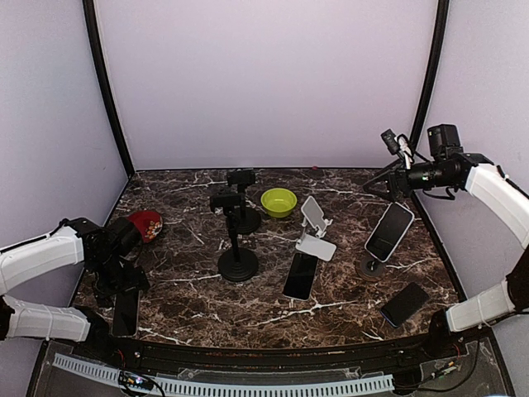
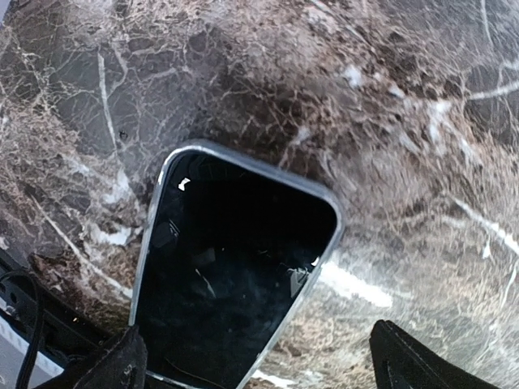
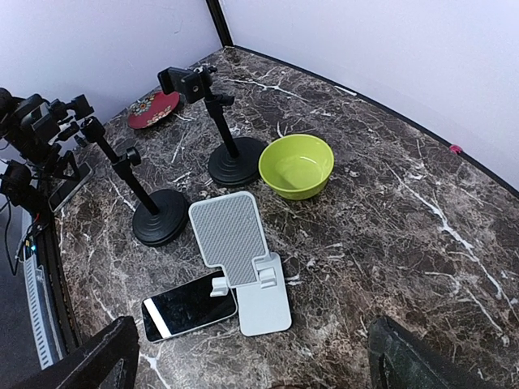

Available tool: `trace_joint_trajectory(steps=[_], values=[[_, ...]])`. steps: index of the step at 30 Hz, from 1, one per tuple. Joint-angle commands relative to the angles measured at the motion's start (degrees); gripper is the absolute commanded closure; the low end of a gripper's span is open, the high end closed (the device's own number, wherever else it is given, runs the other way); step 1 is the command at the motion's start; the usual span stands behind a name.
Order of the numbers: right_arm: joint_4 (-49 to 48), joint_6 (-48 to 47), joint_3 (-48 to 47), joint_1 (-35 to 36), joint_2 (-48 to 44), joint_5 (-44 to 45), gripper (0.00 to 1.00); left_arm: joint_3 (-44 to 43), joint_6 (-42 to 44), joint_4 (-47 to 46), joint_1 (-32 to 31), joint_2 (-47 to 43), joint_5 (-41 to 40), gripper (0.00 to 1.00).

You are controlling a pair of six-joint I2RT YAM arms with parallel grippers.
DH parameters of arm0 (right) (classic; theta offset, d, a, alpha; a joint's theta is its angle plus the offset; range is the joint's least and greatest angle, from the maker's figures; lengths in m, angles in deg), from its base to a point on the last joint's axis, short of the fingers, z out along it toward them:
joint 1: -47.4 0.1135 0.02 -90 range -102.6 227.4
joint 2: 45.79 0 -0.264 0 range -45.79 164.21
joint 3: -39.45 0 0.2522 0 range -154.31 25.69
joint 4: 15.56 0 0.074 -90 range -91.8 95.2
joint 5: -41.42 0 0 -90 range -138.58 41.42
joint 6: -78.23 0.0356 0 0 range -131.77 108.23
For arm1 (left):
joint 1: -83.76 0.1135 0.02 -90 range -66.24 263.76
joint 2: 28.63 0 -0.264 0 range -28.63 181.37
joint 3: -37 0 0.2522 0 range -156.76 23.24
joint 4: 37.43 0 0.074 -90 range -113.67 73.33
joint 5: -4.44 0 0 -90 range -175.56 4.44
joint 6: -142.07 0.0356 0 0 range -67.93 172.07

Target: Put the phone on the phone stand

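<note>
A black phone (image 2: 235, 275) lies flat near the table's front left corner (image 1: 126, 310). My left gripper (image 2: 259, 369) hovers open just over its far end, one fingertip (image 2: 105, 365) on each side of it, not touching. Mid-table stands a white folding phone stand (image 1: 316, 231) (image 3: 239, 259), nothing on it, and another dark phone (image 1: 301, 275) (image 3: 188, 306) lies flat against its base. My right gripper (image 1: 387, 184) (image 3: 255, 373) hangs open high over the right side, holding nothing.
One more phone (image 1: 389, 231) leans on a small round stand at the right, and a dark phone (image 1: 404, 303) lies at the front right. Two black clamp stands (image 1: 238, 248) (image 1: 241, 211), a green bowl (image 1: 278, 202) and a red dish (image 1: 146, 223) occupy the middle and left.
</note>
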Motion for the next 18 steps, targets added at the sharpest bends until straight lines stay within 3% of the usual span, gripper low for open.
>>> trace_joint_trajectory(steps=[1, 9, 18], values=[[0.7, -1.5, 0.8, 0.4, -0.4, -1.2, 0.01, 1.7, 2.8, -2.8, 2.4, 3.0, 2.6, 0.01], [0.8, -1.7, 0.6, 0.9, -0.1, -1.5, 0.01, 2.1, 3.3, -3.8, 2.4, 5.4, 2.0, 0.01], [1.1, -2.1, 1.0, 1.2, -0.8, -2.2, 0.01, 2.1, -6.3, 0.4, 3.2, 5.0, -7.5, 0.01]])
